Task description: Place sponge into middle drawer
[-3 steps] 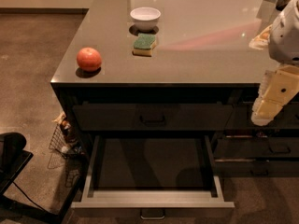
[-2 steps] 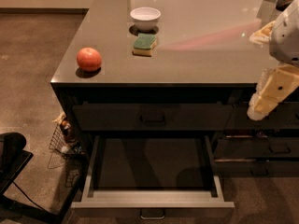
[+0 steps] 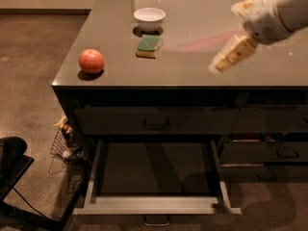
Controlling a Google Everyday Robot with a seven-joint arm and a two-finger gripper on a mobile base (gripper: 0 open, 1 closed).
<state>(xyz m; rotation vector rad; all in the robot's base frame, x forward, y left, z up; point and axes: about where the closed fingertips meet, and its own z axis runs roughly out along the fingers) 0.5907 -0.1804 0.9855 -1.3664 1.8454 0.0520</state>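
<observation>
The gripper (image 3: 231,56), a pale, blurred claw, hangs above the smooth grey countertop (image 3: 192,69); it is fully open. Well to its left lies the sponge (image 3: 148,45), a green-topped yellow block, just beside a round white bowl (image 3: 149,17). Below and left of the claw, the metal-sided middle drawer (image 3: 154,204) stands open.

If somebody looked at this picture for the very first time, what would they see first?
Probably the robot's pale gripper, hanging above the right side of the grey counter, apart from the things on it. Next comes the middle drawer, pulled wide open at the bottom. Then the green-and-yellow sponge just in front of the white bowl, and the orange-red fruit near the counter's front left corner.
</observation>
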